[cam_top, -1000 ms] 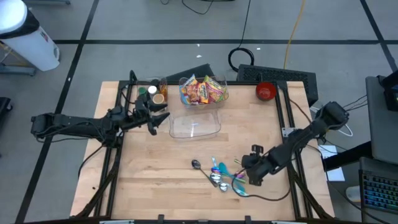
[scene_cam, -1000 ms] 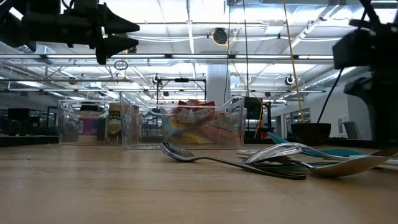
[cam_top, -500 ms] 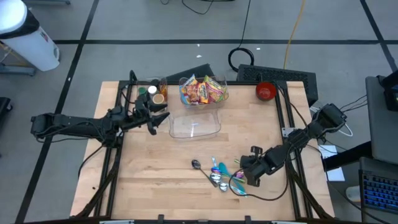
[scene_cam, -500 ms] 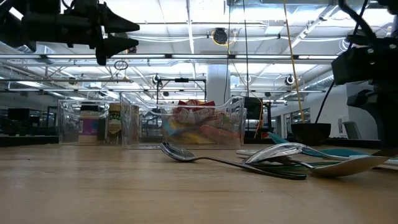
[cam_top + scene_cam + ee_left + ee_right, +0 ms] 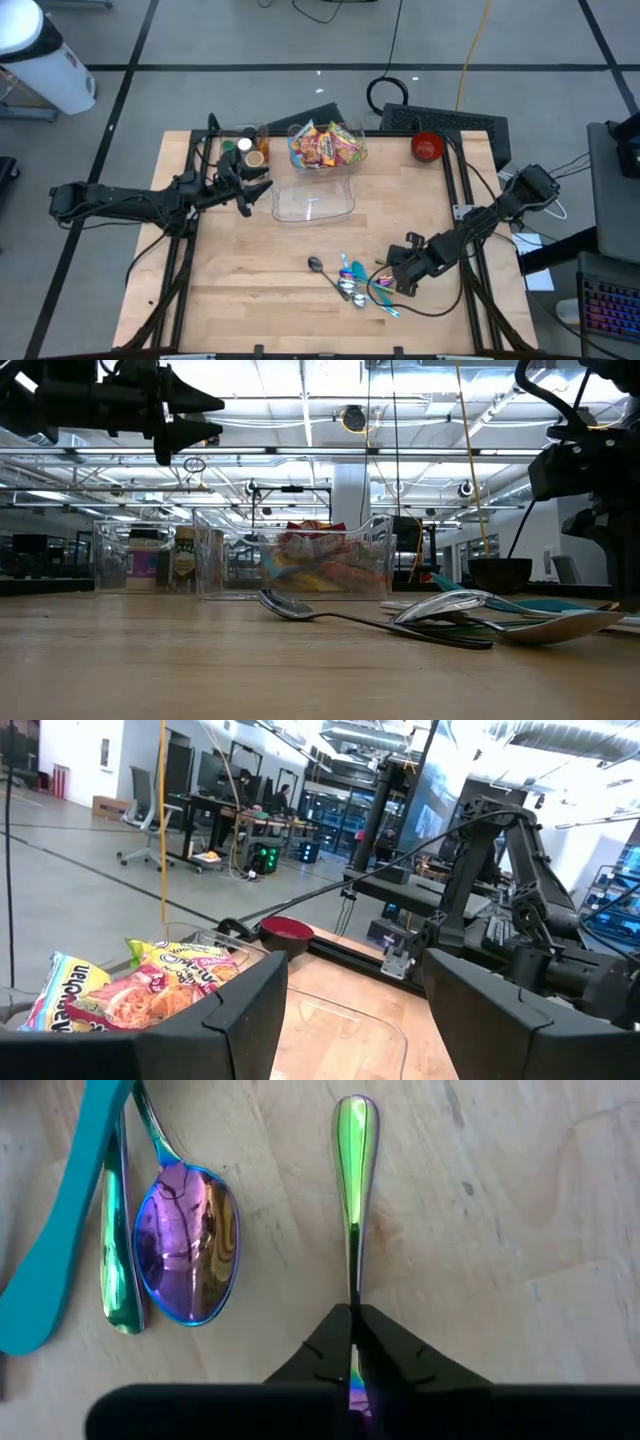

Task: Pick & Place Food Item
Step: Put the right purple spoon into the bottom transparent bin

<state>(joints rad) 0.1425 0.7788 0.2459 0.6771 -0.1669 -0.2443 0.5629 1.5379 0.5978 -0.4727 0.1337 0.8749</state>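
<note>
A heap of iridescent utensils (image 5: 356, 281) lies on the wooden table near its front edge, among them a spoon (image 5: 187, 1240) and a teal handle (image 5: 55, 1220). My right gripper (image 5: 393, 284) points down at the heap's right side, shut on a thin green-sheened utensil (image 5: 354, 1170). Bright food packets (image 5: 326, 146) fill a clear bin at the far middle, with an empty clear bin (image 5: 314, 201) just in front of it. My left gripper (image 5: 256, 192) hangs open, high above the table, left of the empty bin. My right gripper pinches the thin handle (image 5: 353, 1295) of the green-sheened utensil between its two fingertips (image 5: 330, 1342), some way back from the handle's rounded end (image 5: 354, 1115). The fingers come from above, pointing down. The handle lies flat on the wood.
A red bowl (image 5: 427, 147) stands at the far right of the table and a few jars (image 5: 250, 148) at the far left. Black frame rails (image 5: 462, 190) run along both sides. Bare wood spreads over the near left (image 5: 250, 290).
My right gripper has sunk toward the table and shifted a little toward the table's right, onto the right side of the utensil heap. The utensils lie where they were.
</note>
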